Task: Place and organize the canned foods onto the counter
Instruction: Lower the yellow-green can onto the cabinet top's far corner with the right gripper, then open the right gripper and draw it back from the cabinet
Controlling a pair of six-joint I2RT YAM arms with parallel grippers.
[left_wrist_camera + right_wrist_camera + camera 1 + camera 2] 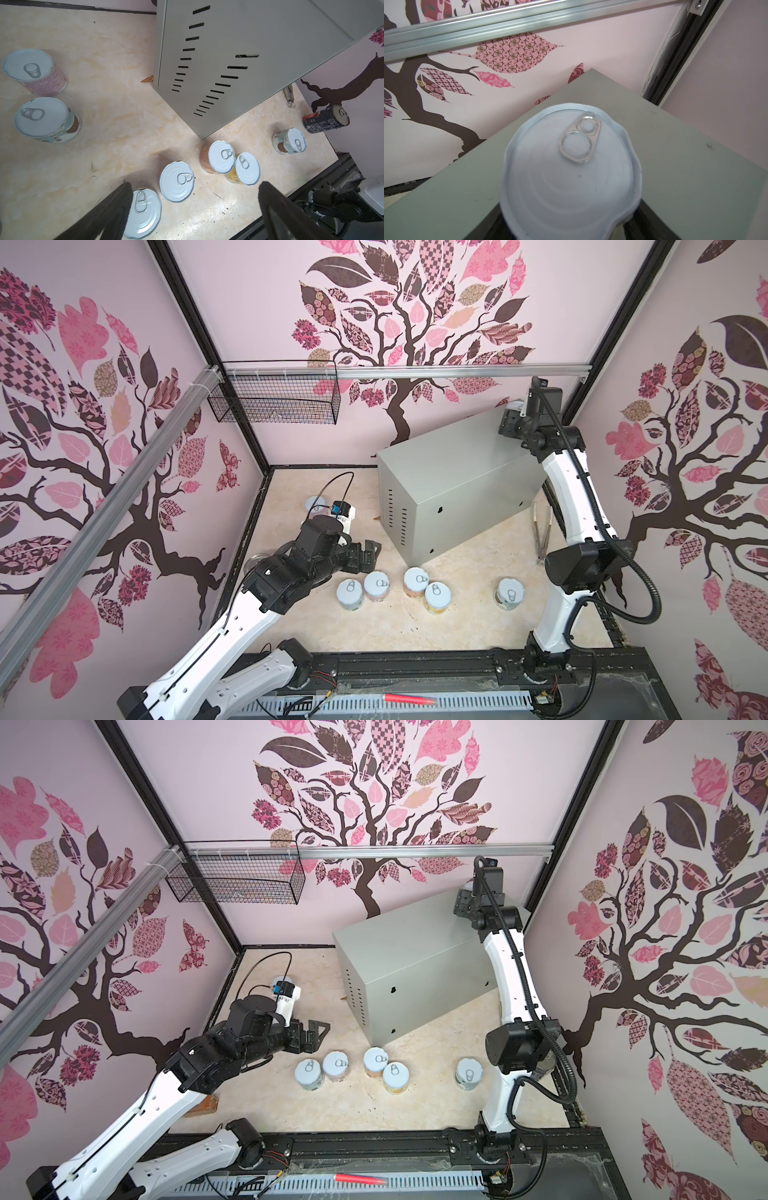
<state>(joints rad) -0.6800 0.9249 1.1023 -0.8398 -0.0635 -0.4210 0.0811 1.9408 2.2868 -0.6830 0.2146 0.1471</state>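
The right pincer (571,225) grips a short can (571,176), lid up between its fingers, over the grey box's (685,166) far right corner. The left pincer (370,551), spread wide, hovers beside the desk's (457,626) front-row cans (376,585).

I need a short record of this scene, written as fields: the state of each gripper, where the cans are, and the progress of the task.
Left gripper: open, empty, above the floor near the cans.
Right gripper: shut on one short can, over the far corner of the counter; contact cannot be told.
Floor cans: seven short ones, plus a dark tall can.
Released on counter: none visible.
Other: tongs beside the counter.
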